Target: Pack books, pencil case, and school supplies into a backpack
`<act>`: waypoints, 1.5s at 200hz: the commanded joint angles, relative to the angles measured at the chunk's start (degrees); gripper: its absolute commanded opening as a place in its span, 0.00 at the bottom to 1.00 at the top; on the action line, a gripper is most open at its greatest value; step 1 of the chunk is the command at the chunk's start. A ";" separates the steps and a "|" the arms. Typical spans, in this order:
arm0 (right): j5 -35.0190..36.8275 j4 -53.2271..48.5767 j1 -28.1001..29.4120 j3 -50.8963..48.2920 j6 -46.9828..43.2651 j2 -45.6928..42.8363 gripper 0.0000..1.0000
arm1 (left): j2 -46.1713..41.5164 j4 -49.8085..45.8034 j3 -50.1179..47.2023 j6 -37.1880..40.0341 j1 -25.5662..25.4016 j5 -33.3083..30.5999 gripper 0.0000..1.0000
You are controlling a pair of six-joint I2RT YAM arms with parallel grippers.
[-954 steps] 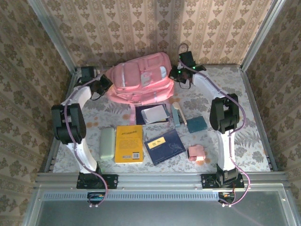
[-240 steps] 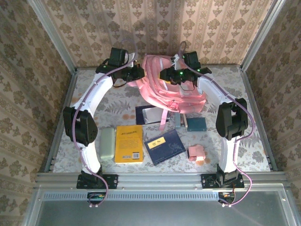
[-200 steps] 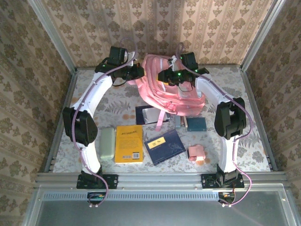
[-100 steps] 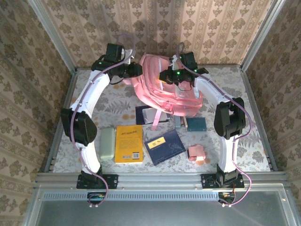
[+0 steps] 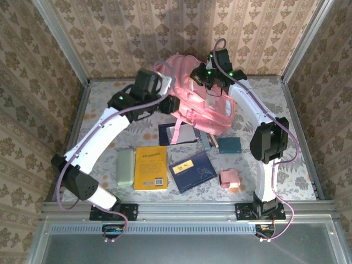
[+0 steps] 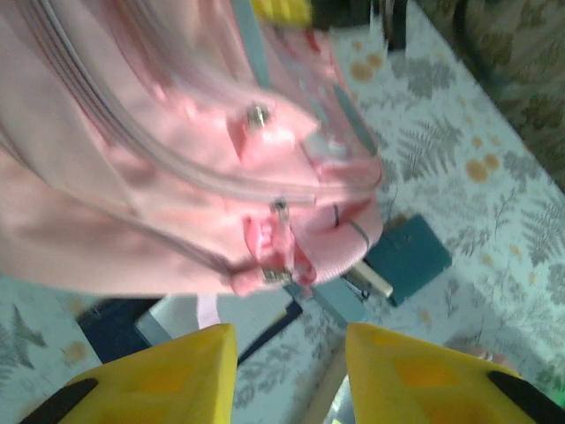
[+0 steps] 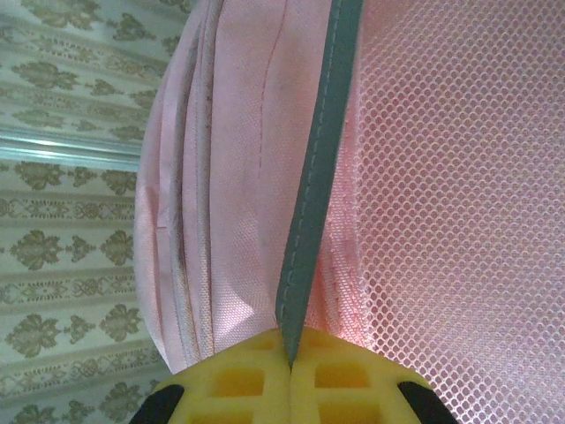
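Leaf-print tabletop, damask-papered walls on three sides. Near the far edge the right gripper pinches backpack trim; left gripper parted, empty.

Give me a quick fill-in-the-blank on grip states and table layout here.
The right gripper has its jaws ____ on a grey strip of the backpack.
The left gripper has its jaws ____, nothing between them.
The yellow book lies between the navy book and the ____.
Missing: shut; open; pencil case.
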 commanded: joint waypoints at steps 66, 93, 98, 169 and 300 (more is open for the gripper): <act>-2.68 -0.17 1.10 8.89 0.40 -2.27 0.00 | 10.22 1.52 -0.79 6.49 -3.37 1.31 0.46; -6.70 0.52 1.14 9.16 -1.43 -1.68 0.00 | 10.25 -0.04 0.60 12.08 -3.36 -1.35 0.46; -6.87 -0.07 1.17 9.40 -2.21 -1.55 0.00 | 10.07 -0.36 0.83 12.95 -3.30 -2.60 0.46; -11.65 -2.78 1.10 11.58 -6.23 -0.20 0.00 | 10.54 -5.26 2.05 23.31 -1.75 -6.68 0.50; -13.11 -3.48 0.23 13.35 -0.32 -0.12 0.00 | -3.34 18.85 -25.38 -3.57 -1.52 2.55 0.55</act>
